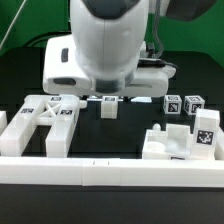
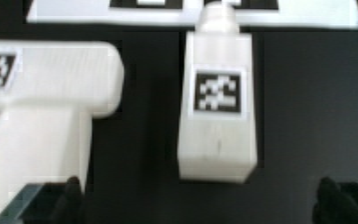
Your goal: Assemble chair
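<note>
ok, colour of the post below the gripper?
White post, with a black-and-white square tag on it. Wrist view shows it best.

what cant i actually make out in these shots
- Wrist view: only the fingertips of the gripper show; the picture's edge cuts off the rest.
- Wrist view: the white part beside the post runs off the edge, so which part it is cannot be told.
- Exterior view: the arm hides the gripper.
- Exterior view: tags on the small blocks are too blurred to read.
</note>
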Robot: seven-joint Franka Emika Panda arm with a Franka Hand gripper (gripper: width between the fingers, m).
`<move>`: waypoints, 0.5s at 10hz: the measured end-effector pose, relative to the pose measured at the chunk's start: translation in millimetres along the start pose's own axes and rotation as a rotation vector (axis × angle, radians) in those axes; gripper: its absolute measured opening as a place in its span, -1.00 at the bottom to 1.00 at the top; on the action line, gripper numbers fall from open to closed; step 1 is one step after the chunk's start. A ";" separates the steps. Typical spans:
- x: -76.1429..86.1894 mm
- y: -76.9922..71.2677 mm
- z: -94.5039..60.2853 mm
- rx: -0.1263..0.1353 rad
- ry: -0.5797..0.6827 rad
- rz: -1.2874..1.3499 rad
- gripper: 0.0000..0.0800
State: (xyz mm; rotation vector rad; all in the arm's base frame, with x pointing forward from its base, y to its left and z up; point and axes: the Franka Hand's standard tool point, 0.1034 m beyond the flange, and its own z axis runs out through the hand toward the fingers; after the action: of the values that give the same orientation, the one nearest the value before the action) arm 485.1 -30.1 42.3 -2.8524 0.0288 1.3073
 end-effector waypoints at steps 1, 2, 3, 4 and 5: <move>0.7 0.5 3.0 0.001 -0.066 0.003 0.62; 4.9 -1.9 5.0 -0.001 -0.084 -0.001 0.62; 5.4 -2.4 3.2 0.000 -0.076 -0.004 0.62; 7.0 -2.6 0.9 0.003 -0.062 -0.025 0.62; 11.8 -2.4 -2.1 0.001 -0.023 -0.025 0.62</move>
State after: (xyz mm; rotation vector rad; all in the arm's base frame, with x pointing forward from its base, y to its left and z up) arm 494.5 -27.9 34.7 -2.8267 -0.0070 1.3355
